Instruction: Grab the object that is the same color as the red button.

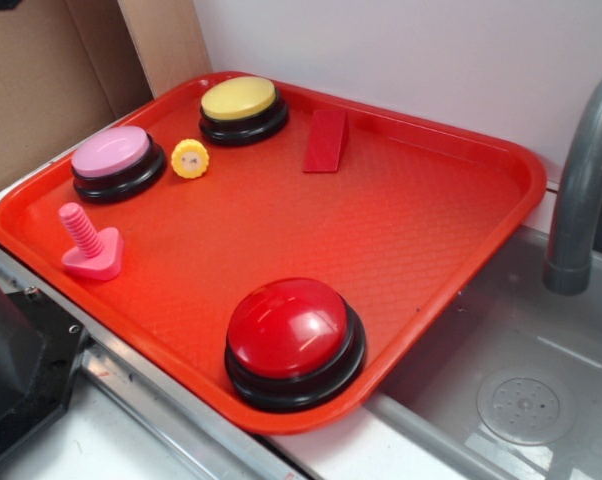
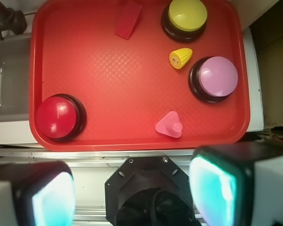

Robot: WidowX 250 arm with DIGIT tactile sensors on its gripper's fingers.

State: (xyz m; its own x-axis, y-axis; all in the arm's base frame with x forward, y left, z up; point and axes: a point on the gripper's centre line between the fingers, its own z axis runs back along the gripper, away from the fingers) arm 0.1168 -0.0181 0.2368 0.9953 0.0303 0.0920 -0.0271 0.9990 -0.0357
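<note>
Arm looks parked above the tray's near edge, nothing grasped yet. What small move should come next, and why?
Probably advance the gripper across the tray toward the red wedge at its far edge. The fingers are spread and empty, and the wedge matches the red button. It lies flat beside the yellow button, apart from it.

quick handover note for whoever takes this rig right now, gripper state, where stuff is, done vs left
Gripper: open, empty, held high above the tray's near edge.
Red wedge block: lies flat at the far side of the red tray, just right of the yellow button, untouched.
Red button: near edge of the tray, colour reference only.
Also on the tray: pink button, pink bolt, small yellow corn piece.
Done: nothing yet.
Left: move over the wedge, descend, grasp, lift.
</note>
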